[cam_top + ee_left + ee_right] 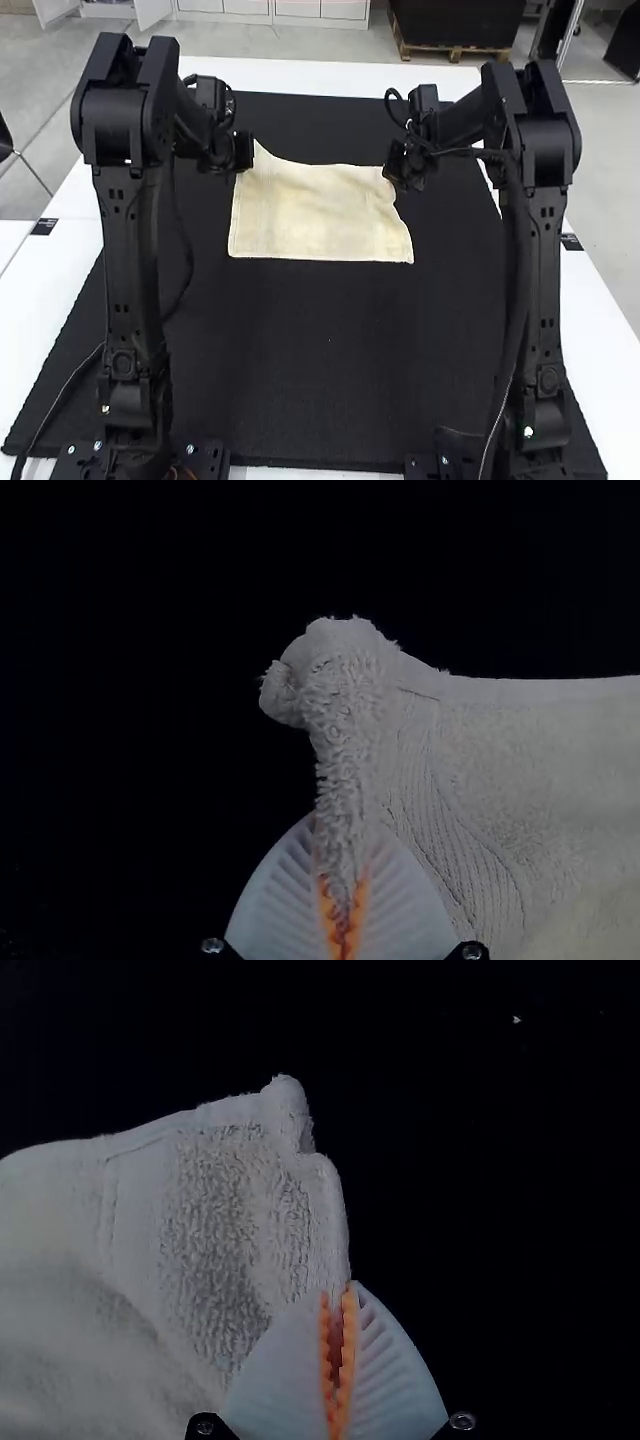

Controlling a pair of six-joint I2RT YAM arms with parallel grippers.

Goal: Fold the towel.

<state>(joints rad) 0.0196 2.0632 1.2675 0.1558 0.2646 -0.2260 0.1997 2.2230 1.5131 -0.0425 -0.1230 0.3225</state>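
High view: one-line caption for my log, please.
Left gripper and right gripper at the far corners of a cream towel on a black mat.

White table (pixel 320 76) carried a large black mat (pixel 330 400); cream towel (pixel 320 215) lay across the mat's far part.

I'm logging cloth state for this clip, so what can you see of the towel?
The towel is cream, with looped, terry-like pile and smoother hems. It lies spread on the black mat, between the arms, its near edge almost straight and its far edge dipping. The left gripper pinches a bunched part near the far left corner; the right gripper pinches its edge near the far right corner.
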